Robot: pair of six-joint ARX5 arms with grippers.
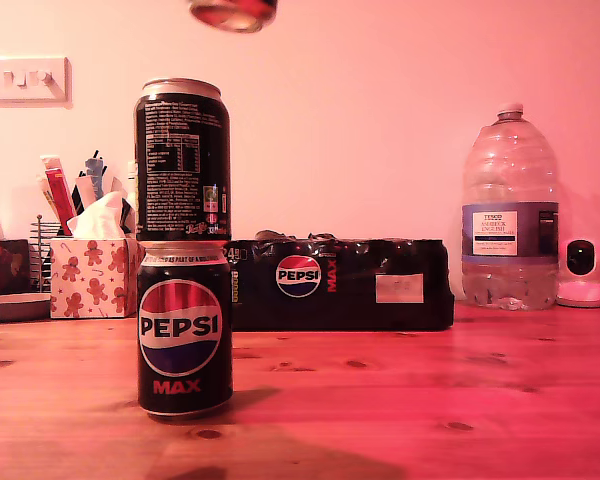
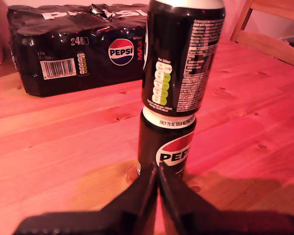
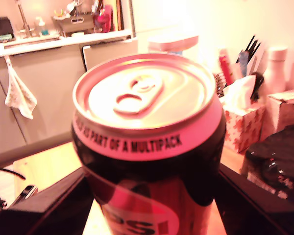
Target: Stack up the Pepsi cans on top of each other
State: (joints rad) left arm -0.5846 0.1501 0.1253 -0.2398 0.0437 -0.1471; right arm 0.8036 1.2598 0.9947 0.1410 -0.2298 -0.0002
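- My second gripper (image 3: 147,196) clamps a third black aluminium Pepsi can (image 3: 147,142), raised to clear the two-can stack (image 1: 183,245).
- My first gripper (image 2: 158,183), pinched shut and empty, waits near the stack's base.

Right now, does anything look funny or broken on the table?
Yes. The wrap on top of the Pepsi multipack is torn open. The upper can faces backwards, small print out, while the lower can shows its logo. A third can is held high in my second tool.
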